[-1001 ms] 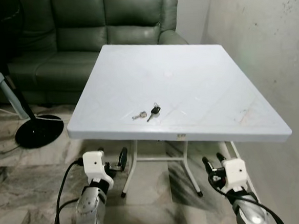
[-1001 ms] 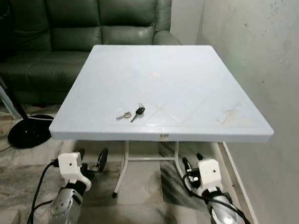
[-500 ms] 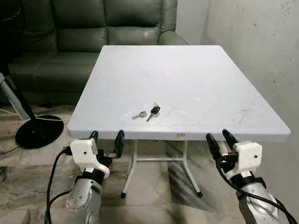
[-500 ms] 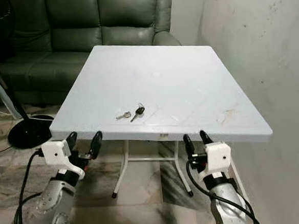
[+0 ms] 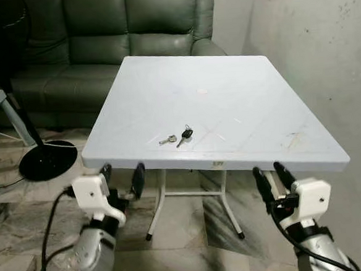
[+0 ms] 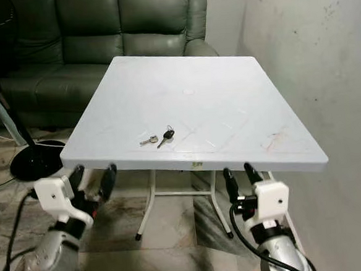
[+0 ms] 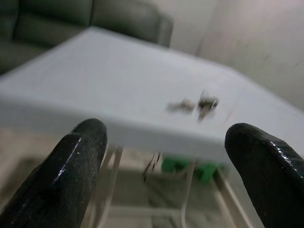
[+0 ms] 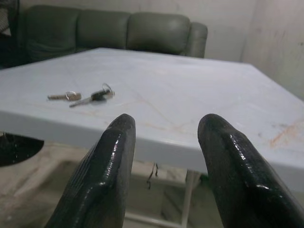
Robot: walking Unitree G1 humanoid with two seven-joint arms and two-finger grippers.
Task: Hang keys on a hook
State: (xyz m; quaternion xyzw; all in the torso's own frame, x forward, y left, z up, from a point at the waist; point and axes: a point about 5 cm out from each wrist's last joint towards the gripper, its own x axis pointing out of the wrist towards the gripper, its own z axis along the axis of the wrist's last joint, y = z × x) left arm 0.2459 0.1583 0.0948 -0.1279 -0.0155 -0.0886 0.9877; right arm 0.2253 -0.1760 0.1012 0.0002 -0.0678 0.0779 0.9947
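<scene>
A small bunch of keys (image 5: 178,137) lies on the white plastic table (image 5: 228,101), near its front edge and left of centre; one key has a black head, another is silver. The keys (image 8: 85,97) lie flat beyond the fingertips (image 8: 118,128) in the right wrist view. My left gripper (image 5: 121,177) is open, raised just above the table top's height, in front of its front-left corner. My right gripper (image 5: 269,177) is open too, just in front of the front edge towards the right. Both are short of the keys and hold nothing.
A dark green sofa (image 5: 99,36) stands behind the table. A black fan base (image 5: 46,158) sits on the floor at the left. A bare plastered wall (image 5: 323,51) runs close along the table's right side. The floor is marbled tile (image 5: 187,234).
Both arms rose from about the height of the table top to just above it. The left gripper has shifted a little left and down in the last half second. The keys lie unmoved.
</scene>
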